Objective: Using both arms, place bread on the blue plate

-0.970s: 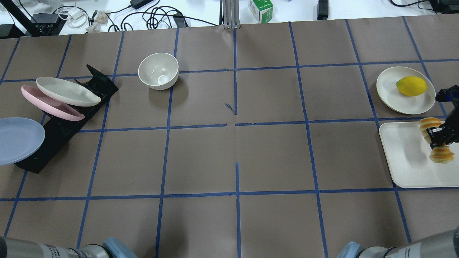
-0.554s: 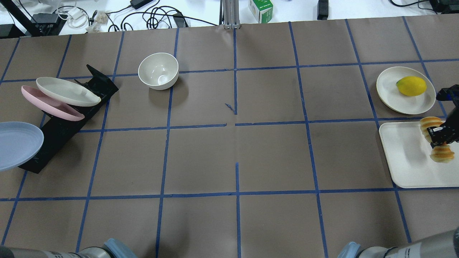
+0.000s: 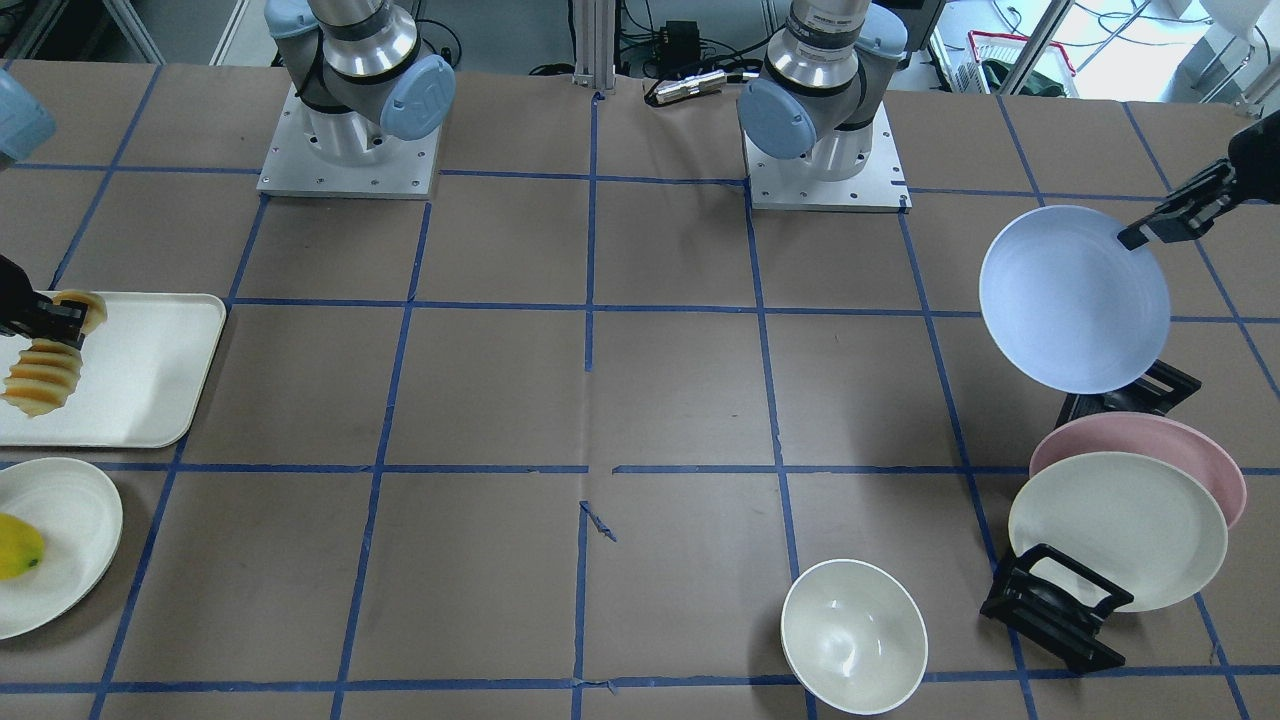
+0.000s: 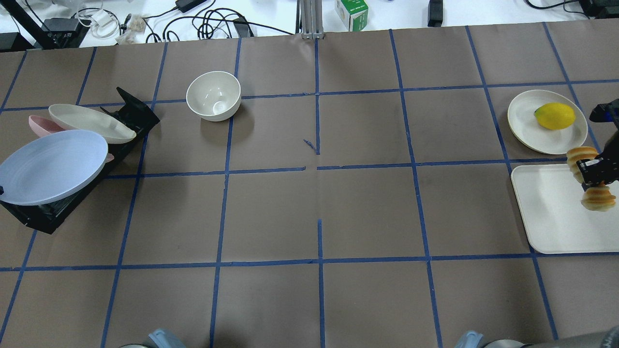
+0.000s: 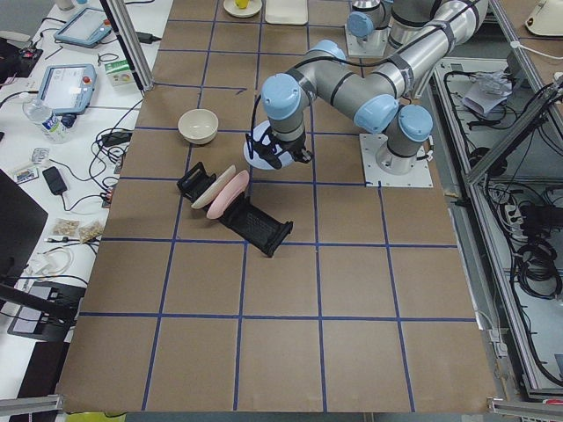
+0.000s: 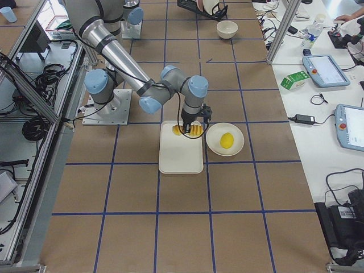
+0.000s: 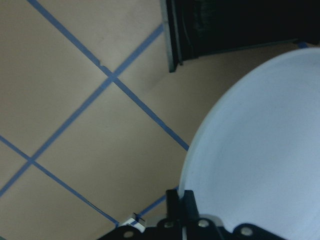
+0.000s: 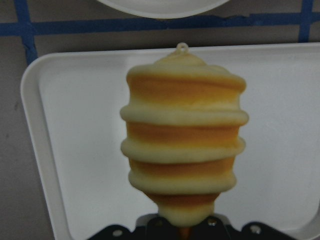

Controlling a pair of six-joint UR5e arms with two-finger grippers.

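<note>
Bread loaf of ridged orange-yellow segments clamped mid-length by right gripper, hanging just above white rectangular tray; left gripper pinches rim of round pale-blue matte plate, tilted over black dish rack, likely for carrying centreward.

Silver-grey arms, light-blue joint caps

Brown table w/ blue tape grid: white bowl, black rack (poss. two-part), white tray, cream plate.
</note>
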